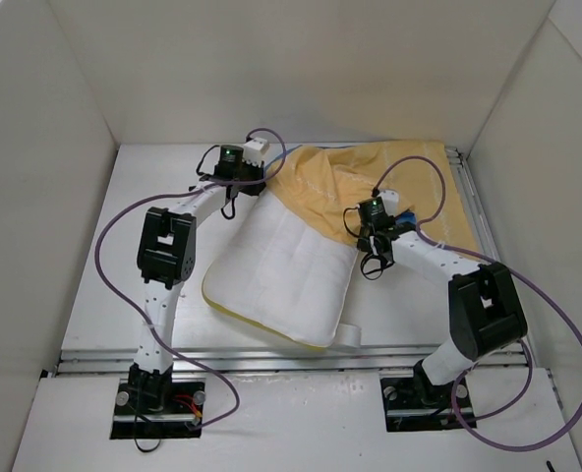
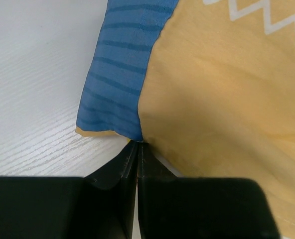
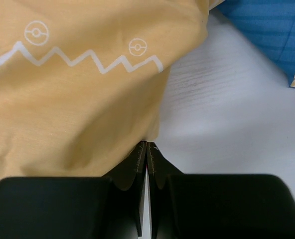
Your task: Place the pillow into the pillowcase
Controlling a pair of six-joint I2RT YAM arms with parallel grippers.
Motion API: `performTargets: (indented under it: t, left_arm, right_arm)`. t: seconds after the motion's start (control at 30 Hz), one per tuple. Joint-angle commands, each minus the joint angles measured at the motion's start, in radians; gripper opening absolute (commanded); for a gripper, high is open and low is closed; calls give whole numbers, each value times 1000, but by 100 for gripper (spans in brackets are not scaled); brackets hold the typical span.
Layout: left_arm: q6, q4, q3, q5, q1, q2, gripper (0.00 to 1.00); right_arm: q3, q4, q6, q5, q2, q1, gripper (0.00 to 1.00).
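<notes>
The white quilted pillow (image 1: 281, 275) with yellow piping lies at the table's middle, between the two arms. The pillowcase (image 1: 350, 182) lies crumpled behind it, yellow-orange side up, overlapping the pillow's far end. My left gripper (image 1: 237, 197) is at the pillowcase's left edge. In the left wrist view the gripper (image 2: 137, 143) is shut, pinching the pillowcase (image 2: 222, 99) where a blue striped fold (image 2: 120, 64) meets the yellow. My right gripper (image 1: 370, 251) is at the right side. Seen from its wrist, that gripper (image 3: 146, 143) is shut on the yellow pillowcase (image 3: 73, 99) hem.
White walls close in the table on the left, back and right. Aluminium rails (image 1: 291, 359) run along the near edge in front of the arm bases. Purple cables (image 1: 114, 226) loop off both arms. A blue patch of fabric (image 3: 267, 30) lies beyond the right gripper.
</notes>
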Motion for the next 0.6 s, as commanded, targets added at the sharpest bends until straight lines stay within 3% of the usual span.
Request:
performTargets:
  t: [0.0, 0.3, 0.47, 0.57]
  left_arm:
    - [11, 130, -60, -5, 9, -165, 0]
    - [-26, 124, -255, -81, 67, -369, 0]
    - [-20, 107, -314, -93, 67, -409, 0]
    - [15, 139, -354, -45, 67, -400, 0]
  right_arm:
    - [25, 51, -1, 22, -70, 5, 0]
    - [-14, 51, -6, -17, -185, 23, 0]
    - [-69, 52, 16, -12, -199, 44, 0]
    - [-100, 51, 19, -6, -197, 44, 14]
